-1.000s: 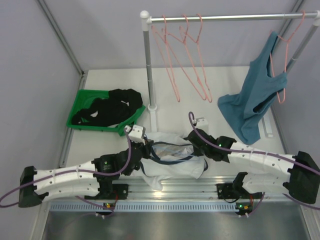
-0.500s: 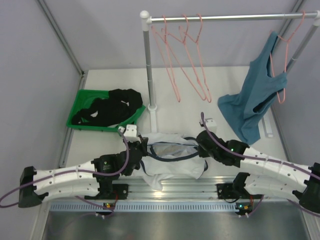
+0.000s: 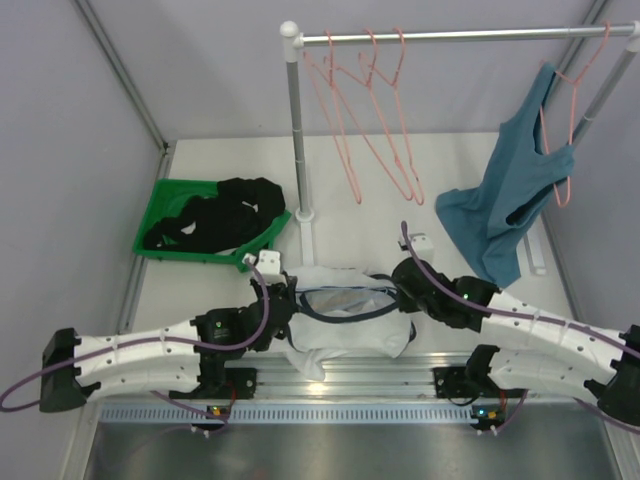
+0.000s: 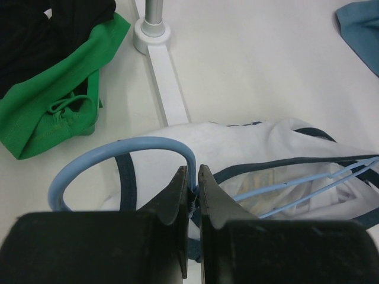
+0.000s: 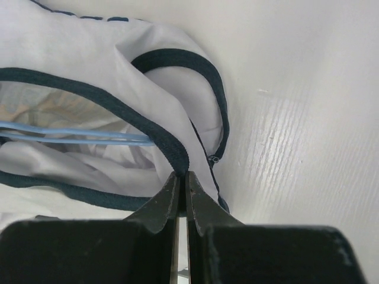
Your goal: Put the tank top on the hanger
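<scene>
Left pincer (image 4: 192, 173) squeezes the hanger (image 4: 127, 144) by its neck. Right pincer (image 5: 182, 176) pinches the top (image 5: 77, 41) by its trim and has pulled it sideways, so the hole is wider. It lies on the surface (image 3: 350, 225), hanger partly inside.

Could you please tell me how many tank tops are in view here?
2: the white tank top lies on the table at the front; a teal tank top hangs from the rail, right. The black garments in the green bin may hide more.
</scene>
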